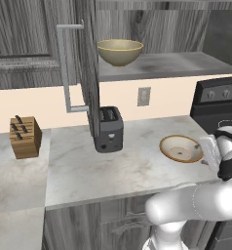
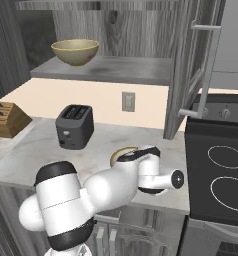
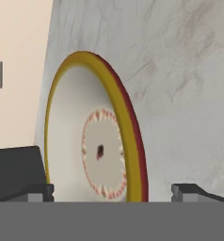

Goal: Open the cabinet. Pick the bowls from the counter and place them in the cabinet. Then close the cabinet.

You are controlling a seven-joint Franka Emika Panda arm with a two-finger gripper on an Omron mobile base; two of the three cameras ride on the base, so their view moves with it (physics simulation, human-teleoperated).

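Reaching for the shallow bowl [image 1: 181,149] at the right of the bench [image 1: 88,171], hand [image 3: 113,190] wide open, holding nothing. I'd straddle the near rim, then close. Yellow bowl [image 1: 120,51] already sits in the open cabinet [image 1: 186,63]; toaster [image 1: 108,129] and left door [image 1: 88,73] could obstruct the lift.

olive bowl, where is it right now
The olive-yellow bowl sits on the grey shelf inside the open cabinet, at its left end, above the toaster.
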